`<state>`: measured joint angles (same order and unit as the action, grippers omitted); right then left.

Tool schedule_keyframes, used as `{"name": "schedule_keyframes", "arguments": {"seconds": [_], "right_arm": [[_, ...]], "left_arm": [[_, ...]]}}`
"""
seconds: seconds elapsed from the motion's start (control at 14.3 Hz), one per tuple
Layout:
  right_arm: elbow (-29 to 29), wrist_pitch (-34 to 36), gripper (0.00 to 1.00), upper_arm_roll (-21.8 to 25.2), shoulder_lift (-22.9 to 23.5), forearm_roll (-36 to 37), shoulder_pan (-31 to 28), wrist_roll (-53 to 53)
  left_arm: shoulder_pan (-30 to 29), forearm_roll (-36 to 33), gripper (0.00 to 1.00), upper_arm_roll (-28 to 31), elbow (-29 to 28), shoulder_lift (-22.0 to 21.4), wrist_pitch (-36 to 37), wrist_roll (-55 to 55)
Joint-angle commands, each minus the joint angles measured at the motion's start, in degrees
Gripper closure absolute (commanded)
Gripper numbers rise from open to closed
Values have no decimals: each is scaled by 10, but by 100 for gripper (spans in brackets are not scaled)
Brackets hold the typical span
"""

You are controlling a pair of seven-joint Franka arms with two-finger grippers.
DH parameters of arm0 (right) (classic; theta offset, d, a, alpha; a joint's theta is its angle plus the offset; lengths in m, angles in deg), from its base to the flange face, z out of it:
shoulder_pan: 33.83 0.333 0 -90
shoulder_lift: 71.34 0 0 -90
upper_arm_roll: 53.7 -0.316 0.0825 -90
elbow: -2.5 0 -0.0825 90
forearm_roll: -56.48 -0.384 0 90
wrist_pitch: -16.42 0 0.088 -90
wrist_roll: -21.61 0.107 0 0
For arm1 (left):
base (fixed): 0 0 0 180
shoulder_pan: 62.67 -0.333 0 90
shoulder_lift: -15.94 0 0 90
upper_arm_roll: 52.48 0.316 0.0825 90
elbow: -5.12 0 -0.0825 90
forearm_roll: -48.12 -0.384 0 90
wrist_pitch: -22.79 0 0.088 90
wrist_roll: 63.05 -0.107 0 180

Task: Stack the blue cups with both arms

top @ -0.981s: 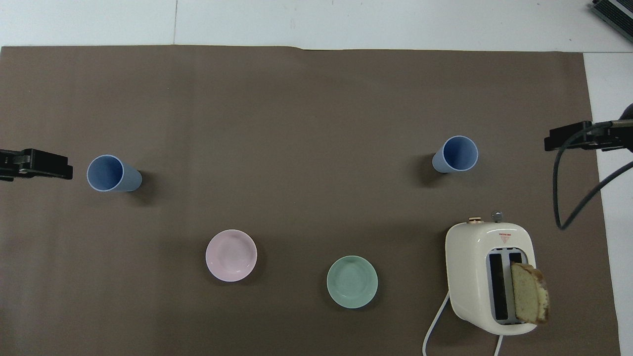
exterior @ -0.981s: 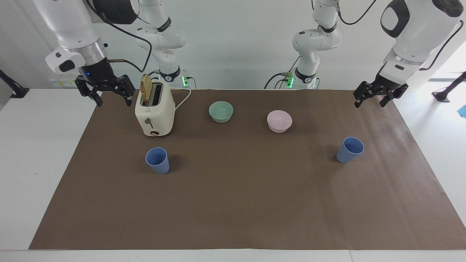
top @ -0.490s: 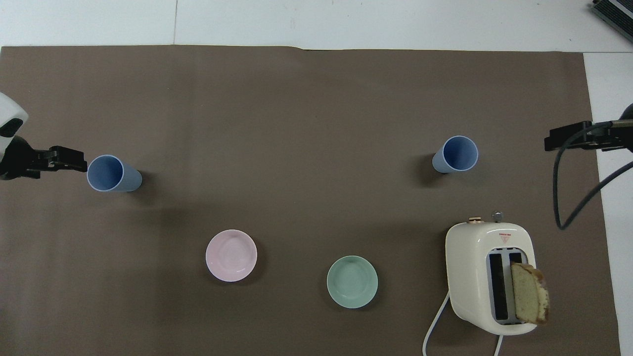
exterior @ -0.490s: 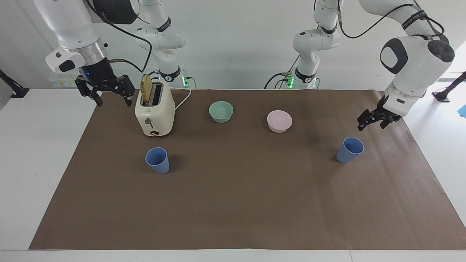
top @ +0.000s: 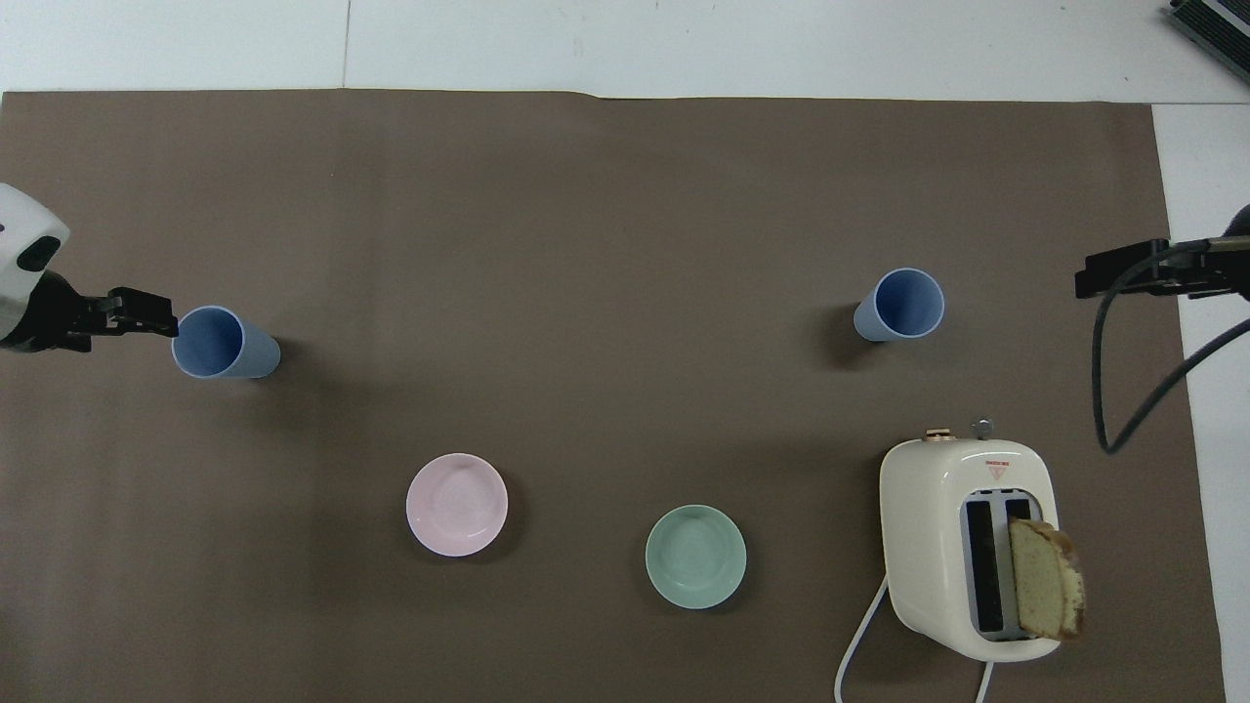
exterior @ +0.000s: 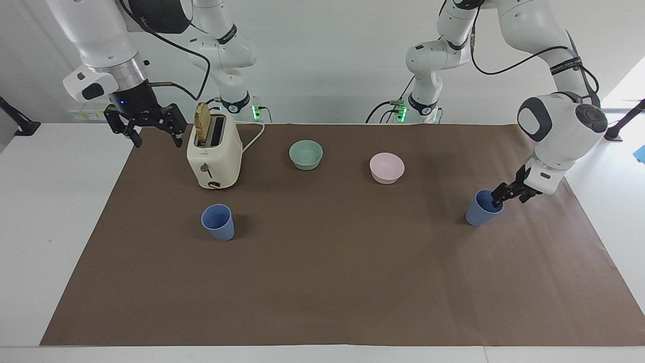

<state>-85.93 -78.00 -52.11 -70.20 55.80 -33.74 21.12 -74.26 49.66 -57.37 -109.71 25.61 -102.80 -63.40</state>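
Left gripper at the rim of one blue cup; right arm waiting beside the toaster.

Nearest the robots, the cream toaster [exterior: 214, 156] holds a bread slice [exterior: 202, 124] upright in one slot; the right gripper [exterior: 154, 135] hangs beside it with jaws spread and nothing between them. The mint-green bowl [exterior: 306, 154] and pink bowl [exterior: 386, 168] sit beside each other, apart, on the brown mat [exterior: 322, 282]. Farther out, two blue cups stand upright and well apart: the cup at the right arm's end [exterior: 218, 222] [exterior: 482, 208] stands alone; at the cup at the left arm's end, the left gripper [exterior: 508, 195] has jaws spread at the rim. Contact cannot be told.
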Motion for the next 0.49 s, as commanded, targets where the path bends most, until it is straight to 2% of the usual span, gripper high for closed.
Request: {"name": "schedule_keyframes", "arguments": {"seconds": [0.0, 0.07, 0.21, 0.28, 0.42], "right_arm": [[-7, -3, 0, -4, -5, -3, -5, 8], [-7, -3, 0, -4, -5, -3, -5, 8], [-7, -3, 0, -4, -5, -3, -5, 8], [-7, -3, 0, -4, -5, -3, -5, 8], [-7, -3, 0, -4, -5, -3, -5, 8]], "left_arm": [[-6, 5, 0, -5, -27, -17, -23, 3], [-5, 6, 7, -5, -27, -17, -23, 3], [-4, 5, 80, -5, -23, -16, -20, 3], [-4, 5, 100, -5, -21, -15, -19, 1], [0, 5, 100, -5, -11, -13, -14, 1]]}}
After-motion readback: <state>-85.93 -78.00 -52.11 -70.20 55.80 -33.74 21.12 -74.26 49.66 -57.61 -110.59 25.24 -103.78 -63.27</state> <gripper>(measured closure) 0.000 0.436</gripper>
